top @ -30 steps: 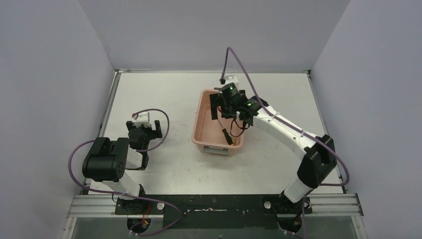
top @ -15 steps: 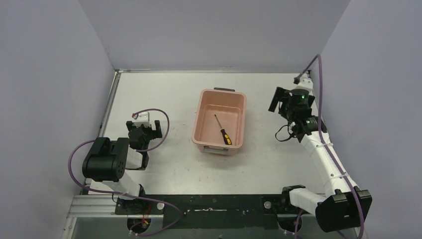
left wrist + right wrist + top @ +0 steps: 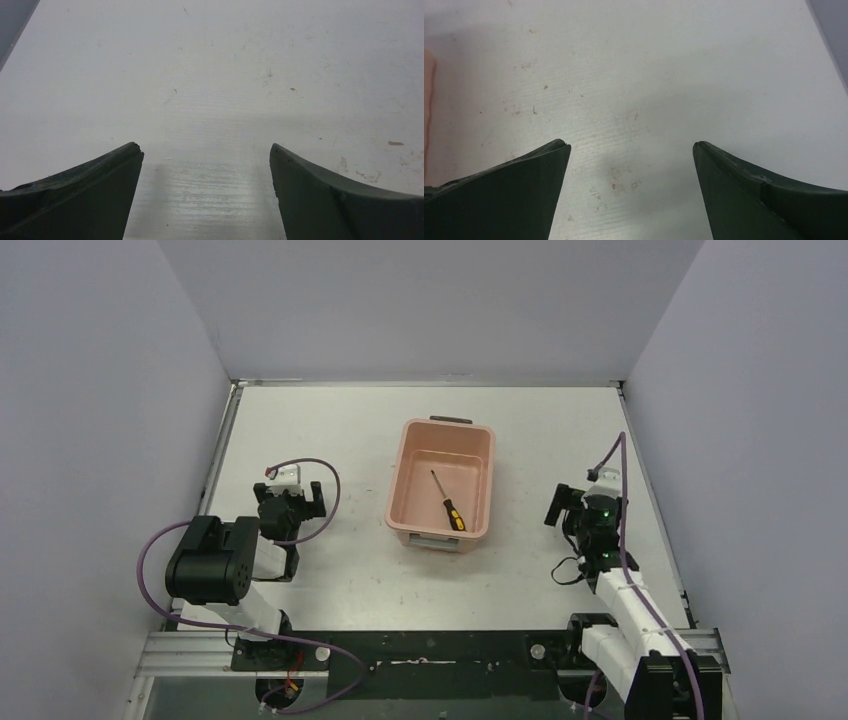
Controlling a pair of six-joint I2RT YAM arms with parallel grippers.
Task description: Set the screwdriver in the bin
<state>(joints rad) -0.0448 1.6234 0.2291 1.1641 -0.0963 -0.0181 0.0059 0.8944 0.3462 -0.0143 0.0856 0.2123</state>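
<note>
The salmon-pink bin (image 3: 408, 502) stands in the middle of the table. The screwdriver (image 3: 447, 500) lies inside it on the floor, black-and-yellow handle toward the near end, thin shaft pointing to the far left. My right gripper (image 3: 572, 502) is open and empty, low over the table to the right of the bin; its wrist view shows bare table between the jaws (image 3: 630, 150) and a sliver of the bin (image 3: 428, 100) at the left edge. My left gripper (image 3: 290, 495) is open and empty, left of the bin, over bare table (image 3: 205, 150).
Grey walls close the table on the left, back and right. The table's right edge (image 3: 645, 480) is close to the right arm. A metal rail (image 3: 430, 650) runs along the near edge at the arm bases.
The right arm has pulled out of the bin, swung right and folded back toward its base. The screwdriver stays lying in the bin. The left arm has not moved.
</note>
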